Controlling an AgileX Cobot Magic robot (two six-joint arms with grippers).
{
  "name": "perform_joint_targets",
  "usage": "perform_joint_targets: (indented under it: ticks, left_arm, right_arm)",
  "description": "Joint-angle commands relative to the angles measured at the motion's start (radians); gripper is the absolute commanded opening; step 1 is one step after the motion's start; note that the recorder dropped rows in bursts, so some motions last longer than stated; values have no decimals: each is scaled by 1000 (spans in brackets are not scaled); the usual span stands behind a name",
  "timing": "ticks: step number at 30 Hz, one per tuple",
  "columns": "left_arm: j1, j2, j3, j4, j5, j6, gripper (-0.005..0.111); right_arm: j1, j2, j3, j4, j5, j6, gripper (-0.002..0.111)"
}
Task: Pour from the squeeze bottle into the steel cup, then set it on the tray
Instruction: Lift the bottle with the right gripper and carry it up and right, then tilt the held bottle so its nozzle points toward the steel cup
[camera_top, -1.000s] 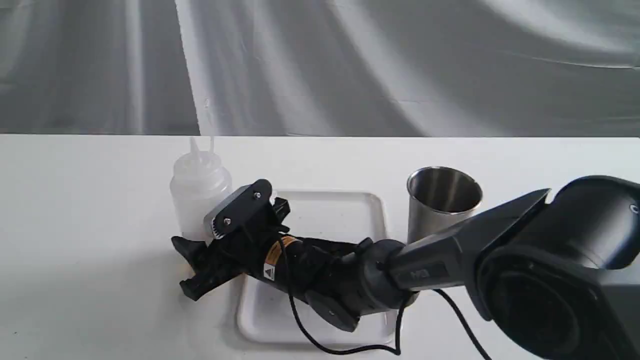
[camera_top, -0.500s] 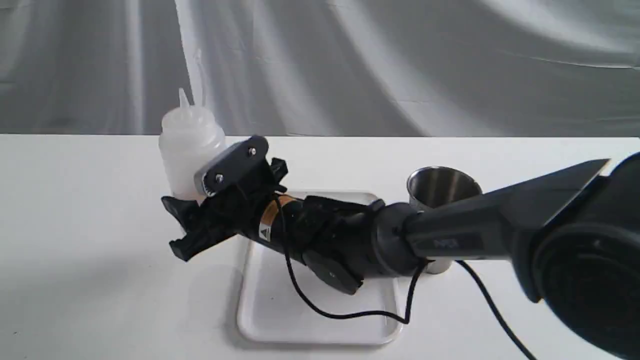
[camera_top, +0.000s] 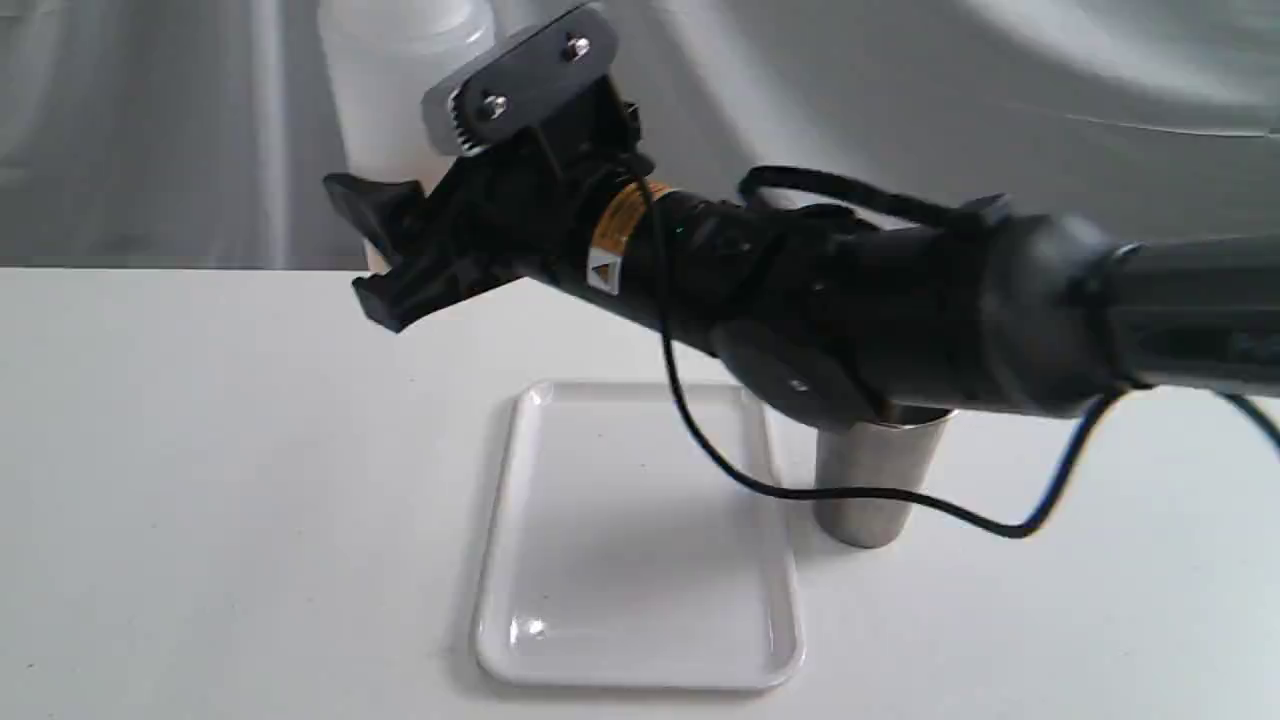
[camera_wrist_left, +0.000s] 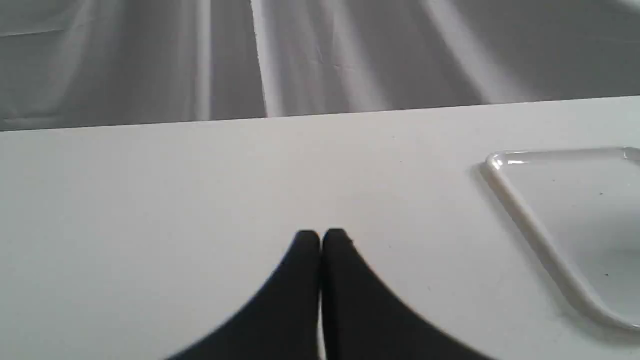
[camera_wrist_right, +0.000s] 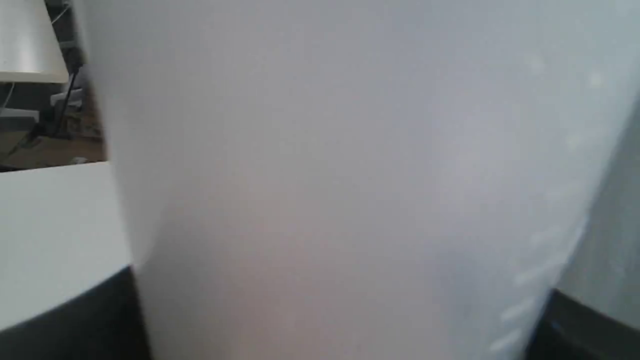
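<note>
Bottle (camera_top: 400, 90), clamped by the right gripper (camera_top: 362, 250), hangs above the tray's (camera_top: 640, 672) far-left corner. The arm (camera_top: 900, 300), with an orange warning-triangle label (camera_top: 612, 235), hides the cup's (camera_top: 875, 480) rim. Left gripper (camera_wrist_left: 320, 237): closed, empty.

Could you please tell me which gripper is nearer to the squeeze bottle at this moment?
Right. The right gripper clamps the squeeze bottle, holding it in the air above the table. The left gripper is shut, well above the table, left of the tray, with no bottle in its view.
</note>
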Motion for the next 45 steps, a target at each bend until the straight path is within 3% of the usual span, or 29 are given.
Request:
perform_joint_targets:
  ticks: [1, 5, 13, 23, 40, 45]
  left_arm:
    - [-5, -3, 4, 1, -8, -5, 0]
    - [-5, -3, 4, 1, -8, -5, 0]
    - [-5, -3, 4, 1, -8, -5, 0]
    - [-5, -3, 4, 1, -8, -5, 0]
    - [-5, -3, 4, 1, -8, -3, 0]
    - [-5, -3, 4, 1, -8, -3, 0]
  right_arm:
    - [-35, -118, 85, 0, -1, 7, 0]
    - [-95, -254, 190, -66, 35, 40, 0]
    - [-265, -460, 340, -251, 104, 336, 0]
    - [-439, -606, 406, -544, 304, 505, 0]
    - [-473, -609, 422, -1001, 592, 937, 0]
    - [-473, -609, 455, -1131, 662, 953, 0]
